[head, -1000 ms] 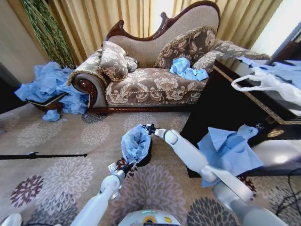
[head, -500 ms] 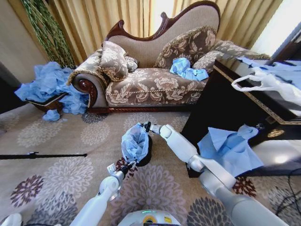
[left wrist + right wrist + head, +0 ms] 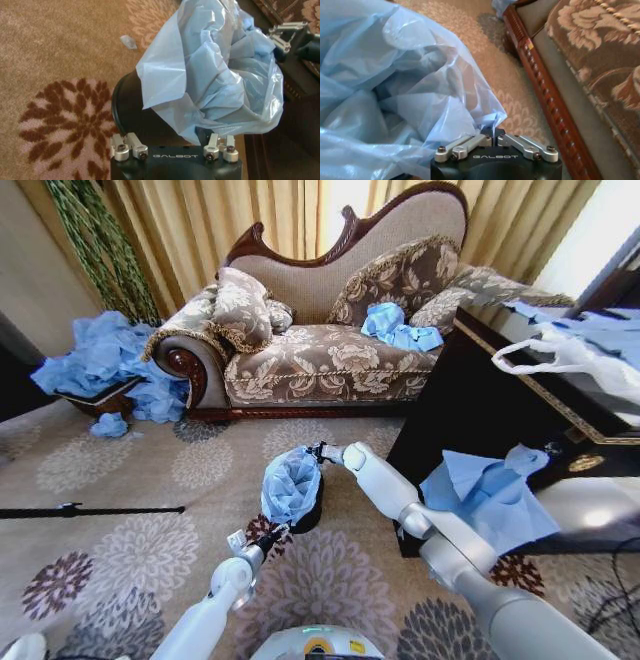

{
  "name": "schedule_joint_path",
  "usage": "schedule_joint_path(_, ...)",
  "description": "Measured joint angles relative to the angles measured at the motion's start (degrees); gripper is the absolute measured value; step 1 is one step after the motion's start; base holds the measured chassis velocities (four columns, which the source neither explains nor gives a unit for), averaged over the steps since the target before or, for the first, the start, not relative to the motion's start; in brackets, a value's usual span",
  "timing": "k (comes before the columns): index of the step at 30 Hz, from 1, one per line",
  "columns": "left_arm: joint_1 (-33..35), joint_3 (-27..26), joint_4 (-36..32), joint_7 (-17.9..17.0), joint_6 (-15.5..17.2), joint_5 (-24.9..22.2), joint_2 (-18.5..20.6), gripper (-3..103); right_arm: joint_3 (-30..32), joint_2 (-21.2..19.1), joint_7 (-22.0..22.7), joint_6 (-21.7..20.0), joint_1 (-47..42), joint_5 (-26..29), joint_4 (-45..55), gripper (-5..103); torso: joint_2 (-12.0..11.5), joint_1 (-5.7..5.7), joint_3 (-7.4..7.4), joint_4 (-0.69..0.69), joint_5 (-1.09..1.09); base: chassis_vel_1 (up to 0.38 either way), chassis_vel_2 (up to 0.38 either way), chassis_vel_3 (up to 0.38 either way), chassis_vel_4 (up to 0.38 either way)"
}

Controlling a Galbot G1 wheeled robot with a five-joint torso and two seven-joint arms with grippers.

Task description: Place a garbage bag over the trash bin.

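My right gripper (image 3: 318, 450) pinched on bag (image 3: 291, 484) rim | left gripper (image 3: 272, 533) spread wide at bin (image 3: 131, 112), empty | film light, limp, slippery: hold by hem.

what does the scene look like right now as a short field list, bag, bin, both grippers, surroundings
garbage bag: light blue, crinkly, sitting in the bin's mouth, bunched above the rim
trash bin: black, upright on the patterned carpet
right gripper: at the bag's far edge, shut on the plastic
left gripper: at the bin's near side, fingers open
sofa: behind the bin, with another blue bag on the seat
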Motion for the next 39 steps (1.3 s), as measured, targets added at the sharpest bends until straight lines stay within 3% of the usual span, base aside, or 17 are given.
schedule_joint_path(11,-0.14,0.08,0.38,0.38,-0.19,-0.01,0.07,70,1.04,-2.36,-3.0,0.81,-1.33,0.67,-1.34,0,0.0,0.0,0.0,0.0,0.0,0.0,0.0,0.0,0.0)
schedule_joint_path(20,-0.77,0.13,1.07,0.38,-0.28,-0.25,0.42,70,1.29,-6.61,-5.51,1.64,-4.73,7.95,3.12,0,0.0,-0.01,0.0,-0.01,-0.01,0.0,0.0,0.0,0.0)
schedule_joint_path(39,-2.73,0.81,3.62,0.42,-0.3,-0.83,0.55,70,2.43,-10.34,-7.48,3.4,-11.09,11.97,6.44,0,0.0,0.0,0.0,-0.01,0.0,0.0,0.0,0.0,0.0)
